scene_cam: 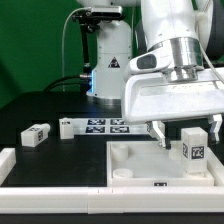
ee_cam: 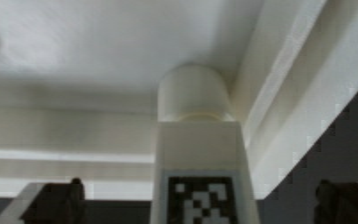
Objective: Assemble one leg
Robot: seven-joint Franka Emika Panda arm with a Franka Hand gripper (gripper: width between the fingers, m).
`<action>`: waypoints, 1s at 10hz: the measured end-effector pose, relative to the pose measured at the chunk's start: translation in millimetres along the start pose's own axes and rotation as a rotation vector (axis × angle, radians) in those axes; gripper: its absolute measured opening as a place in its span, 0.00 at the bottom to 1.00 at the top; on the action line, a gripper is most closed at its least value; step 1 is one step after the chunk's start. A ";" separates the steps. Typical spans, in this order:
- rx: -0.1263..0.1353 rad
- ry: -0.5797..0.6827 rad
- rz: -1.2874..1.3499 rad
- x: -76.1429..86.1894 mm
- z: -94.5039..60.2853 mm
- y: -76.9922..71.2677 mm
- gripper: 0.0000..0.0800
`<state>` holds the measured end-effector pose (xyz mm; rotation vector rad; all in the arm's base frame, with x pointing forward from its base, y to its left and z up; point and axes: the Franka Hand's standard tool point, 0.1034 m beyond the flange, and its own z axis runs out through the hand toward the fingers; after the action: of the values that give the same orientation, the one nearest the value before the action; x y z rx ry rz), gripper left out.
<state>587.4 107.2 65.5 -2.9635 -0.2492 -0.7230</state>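
A white leg (scene_cam: 193, 146) with a black-and-white tag stands upright on the large white tabletop (scene_cam: 135, 165), near its corner at the exterior view's right. My gripper (scene_cam: 186, 134) is open and straddles it, one finger on each side. In the wrist view the leg (ee_cam: 201, 150) runs down the middle, with its rounded end (ee_cam: 197, 92) at the tabletop's raised corner rim (ee_cam: 291, 90). The dark fingers (ee_cam: 60, 202) stand clear of the leg on both sides, with gaps showing.
A second tagged leg (scene_cam: 35, 135) lies on the black table at the exterior view's left. The marker board (scene_cam: 100, 125) lies behind the tabletop. A white rail (scene_cam: 60, 190) runs along the front edge. The arm's base (scene_cam: 110, 65) stands at the back.
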 end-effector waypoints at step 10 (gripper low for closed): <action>0.050 -0.220 0.036 22.2 10.3 15.5 0.81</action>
<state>614.2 96.2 66.1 -2.9898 -0.2232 -0.3805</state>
